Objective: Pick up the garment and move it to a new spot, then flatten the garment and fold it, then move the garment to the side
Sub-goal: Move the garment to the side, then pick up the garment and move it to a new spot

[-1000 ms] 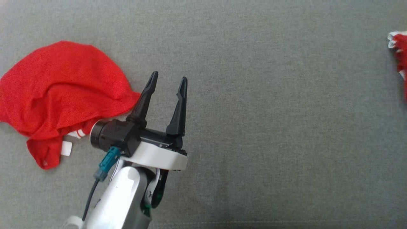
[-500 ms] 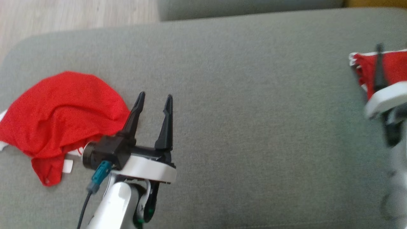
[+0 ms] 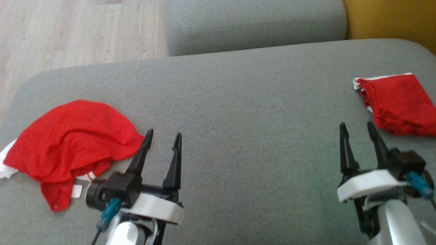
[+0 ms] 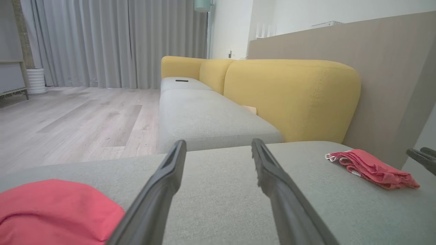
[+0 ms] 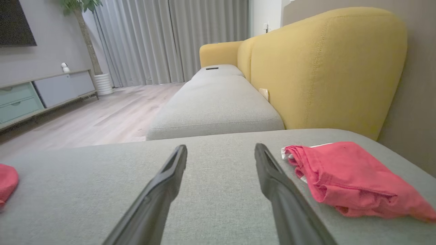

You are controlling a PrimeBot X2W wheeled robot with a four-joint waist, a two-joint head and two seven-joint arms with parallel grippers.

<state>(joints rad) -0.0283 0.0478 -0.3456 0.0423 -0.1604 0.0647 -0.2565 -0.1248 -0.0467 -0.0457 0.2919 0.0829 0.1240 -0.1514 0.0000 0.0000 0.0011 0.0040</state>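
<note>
Since your left tool (image 3: pixel 163 134) and right tool (image 3: pixel 356 126) hang spread and empty, the folded garment (image 3: pixel 398 105) looks parked aside; the crumpled garment (image 3: pixel 71 146) likely comes next.

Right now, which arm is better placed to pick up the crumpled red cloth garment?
Left. The left tool stands open right beside the crumpled red cloth garment; the right tool is across the grey sofa cushion, by the folded red garment.
</note>
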